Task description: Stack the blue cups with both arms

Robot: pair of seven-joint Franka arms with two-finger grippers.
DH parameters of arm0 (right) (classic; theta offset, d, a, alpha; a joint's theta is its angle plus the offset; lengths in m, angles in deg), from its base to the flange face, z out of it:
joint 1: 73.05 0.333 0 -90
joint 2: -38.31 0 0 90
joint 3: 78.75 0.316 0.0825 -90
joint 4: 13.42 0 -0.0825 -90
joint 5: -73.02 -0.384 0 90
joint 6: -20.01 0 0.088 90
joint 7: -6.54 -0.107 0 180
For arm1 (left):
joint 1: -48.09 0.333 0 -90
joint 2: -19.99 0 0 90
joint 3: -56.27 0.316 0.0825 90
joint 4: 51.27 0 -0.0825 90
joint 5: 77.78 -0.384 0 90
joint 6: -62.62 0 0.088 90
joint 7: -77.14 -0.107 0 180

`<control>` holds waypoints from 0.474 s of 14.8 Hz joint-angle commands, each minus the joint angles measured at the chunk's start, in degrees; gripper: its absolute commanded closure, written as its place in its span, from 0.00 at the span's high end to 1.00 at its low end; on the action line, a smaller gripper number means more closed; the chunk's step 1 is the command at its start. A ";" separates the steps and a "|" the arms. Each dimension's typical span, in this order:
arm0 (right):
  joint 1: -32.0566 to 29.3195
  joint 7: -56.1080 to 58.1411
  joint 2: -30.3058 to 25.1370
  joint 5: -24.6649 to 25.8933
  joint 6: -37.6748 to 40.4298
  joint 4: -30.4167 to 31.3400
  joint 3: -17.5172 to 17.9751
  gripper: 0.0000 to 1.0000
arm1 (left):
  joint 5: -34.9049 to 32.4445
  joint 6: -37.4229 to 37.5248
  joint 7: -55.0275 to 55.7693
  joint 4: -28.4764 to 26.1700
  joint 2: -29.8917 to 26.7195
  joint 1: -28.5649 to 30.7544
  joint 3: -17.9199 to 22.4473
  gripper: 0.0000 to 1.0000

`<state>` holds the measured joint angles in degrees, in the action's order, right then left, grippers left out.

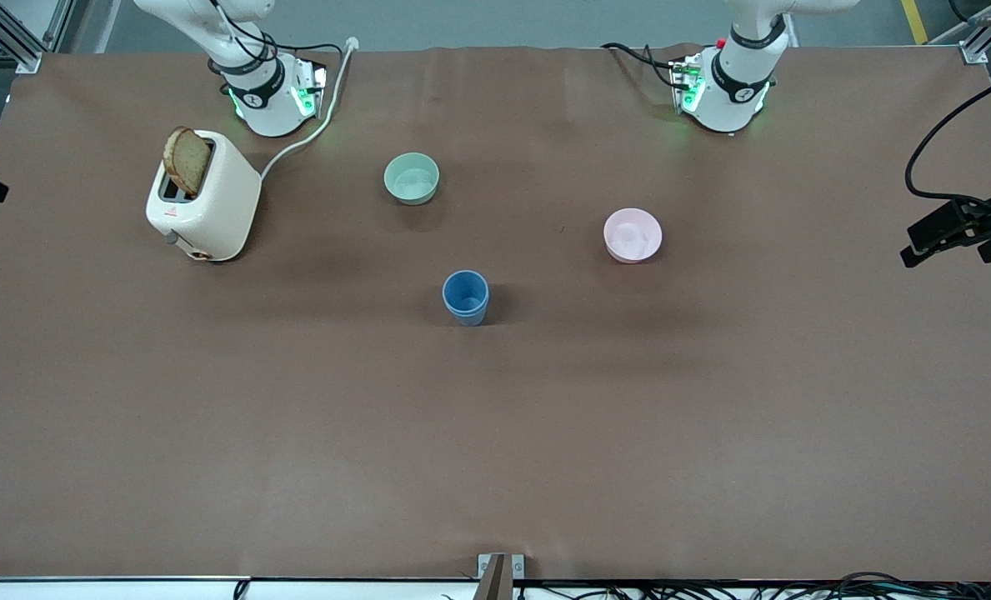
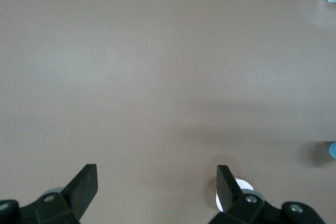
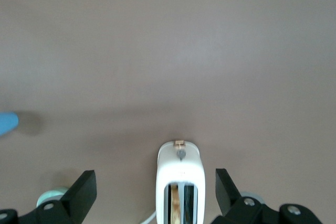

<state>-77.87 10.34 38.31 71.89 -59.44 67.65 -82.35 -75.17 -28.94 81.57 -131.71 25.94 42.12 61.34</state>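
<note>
A single blue cup shape (image 1: 465,297) stands upright near the middle of the table. No second separate blue cup shows, and I cannot tell whether one is nested inside it. Its edge shows in the left wrist view (image 2: 332,150) and in the right wrist view (image 3: 8,123). My left gripper (image 2: 156,174) is open and empty, high over the table beside the pink bowl. My right gripper (image 3: 156,179) is open and empty, high over the toaster. My left gripper shows at the right edge of the front view; the arm bases (image 1: 266,92) (image 1: 728,83) show in that view too.
A white toaster (image 1: 203,196) with a slice of bread stands toward the right arm's end. A mint-green bowl (image 1: 412,177) sits farther from the front camera than the cup. A pink bowl (image 1: 633,235) sits toward the left arm's end.
</note>
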 commanded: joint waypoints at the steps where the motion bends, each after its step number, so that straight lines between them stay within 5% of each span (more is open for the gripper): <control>1: -0.18 0.60 -0.52 1.39 2.45 0.49 0.70 1.00 | -1.55 -0.20 -1.00 -1.66 -1.82 -0.18 0.12 1.00; 7: -0.45 0.86 -0.62 1.22 2.19 0.58 0.61 1.00 | -1.11 0.15 -1.17 -1.74 -2.26 -0.28 -0.58 1.00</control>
<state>-77.86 10.51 38.37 72.16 -57.10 67.65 -82.17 -75.70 -28.94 81.43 -131.91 25.46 41.68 61.00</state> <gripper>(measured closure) 0.000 0.000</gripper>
